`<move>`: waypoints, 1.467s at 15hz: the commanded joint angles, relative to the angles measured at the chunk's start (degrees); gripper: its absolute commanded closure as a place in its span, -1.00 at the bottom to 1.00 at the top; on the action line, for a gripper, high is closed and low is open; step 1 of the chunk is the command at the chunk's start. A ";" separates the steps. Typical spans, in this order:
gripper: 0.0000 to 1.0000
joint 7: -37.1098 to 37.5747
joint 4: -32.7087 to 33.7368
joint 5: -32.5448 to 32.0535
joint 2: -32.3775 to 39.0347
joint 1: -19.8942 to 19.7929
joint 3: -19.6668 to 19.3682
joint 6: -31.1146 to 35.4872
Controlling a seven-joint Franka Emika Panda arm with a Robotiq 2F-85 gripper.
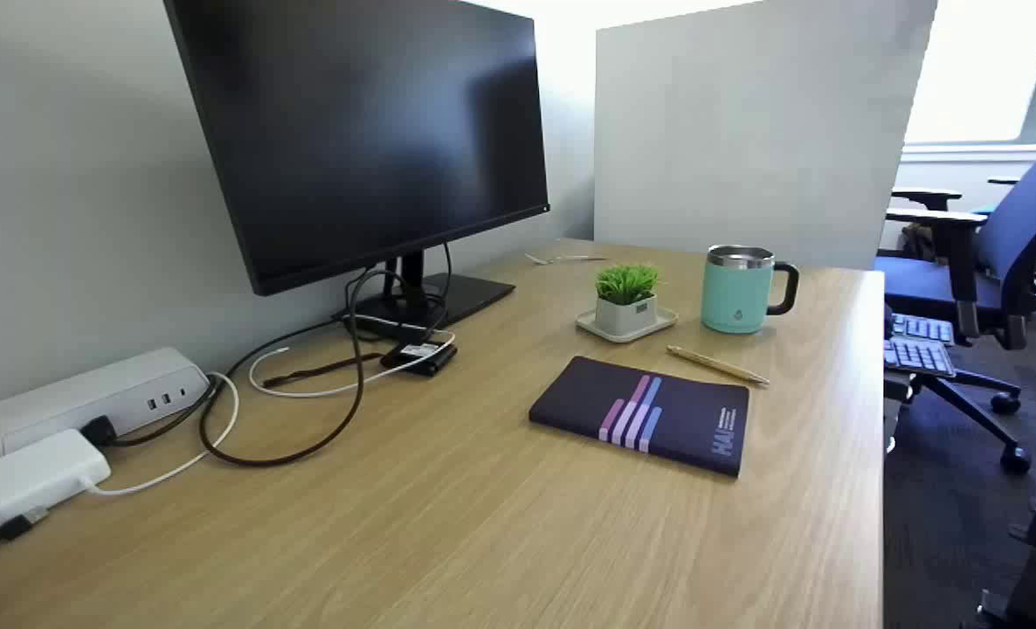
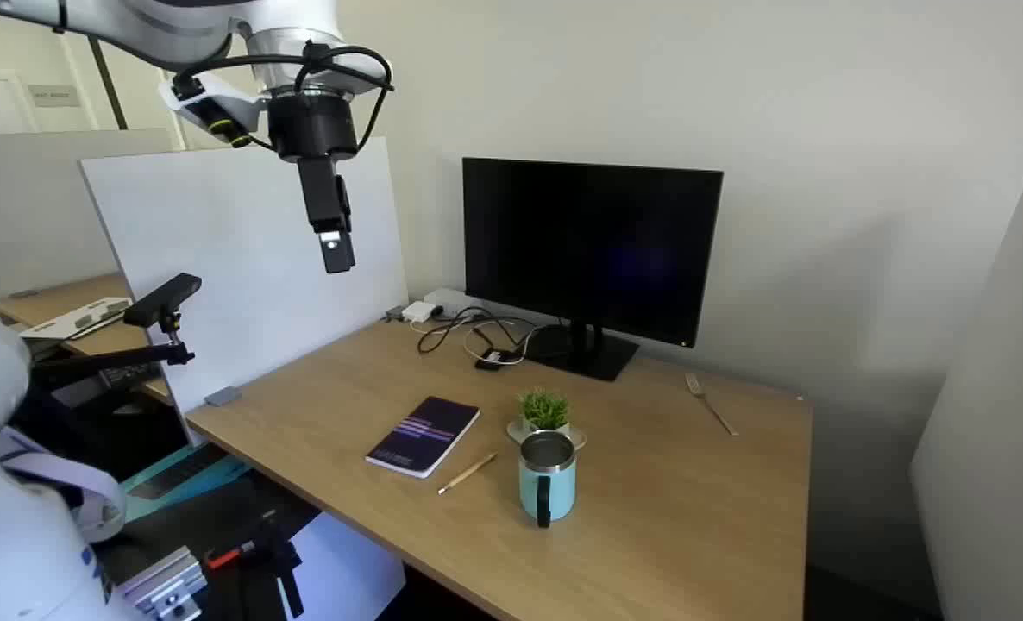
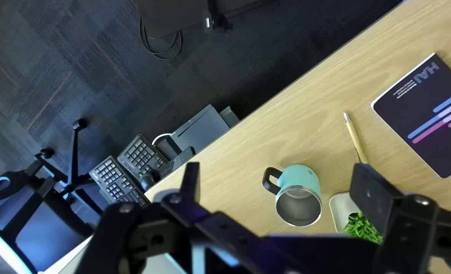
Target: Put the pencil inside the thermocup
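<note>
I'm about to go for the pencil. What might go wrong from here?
The pencil is thin and lies flat, so the fingers might miss it or scrape the desk. Reaching down could also nudge the nearby notebook. At the thermocup, the close potted plant might get bumped during insertion.

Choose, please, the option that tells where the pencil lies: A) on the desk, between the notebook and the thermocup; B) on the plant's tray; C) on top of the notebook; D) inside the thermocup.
A: in both exterior views the pencil lies on the desk, with the notebook on one side of it and the thermocup on the other.
</note>
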 commanded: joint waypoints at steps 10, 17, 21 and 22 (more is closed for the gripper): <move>-1.00 0.17 0.35 -0.49 2.09 0.89 -1.04 1.56; -1.00 -2.78 1.34 0.38 16.57 2.76 -2.22 13.95; -1.00 -4.67 1.94 0.97 22.30 5.04 -2.29 18.24; -1.00 -5.29 1.92 1.24 23.28 5.54 -2.41 19.21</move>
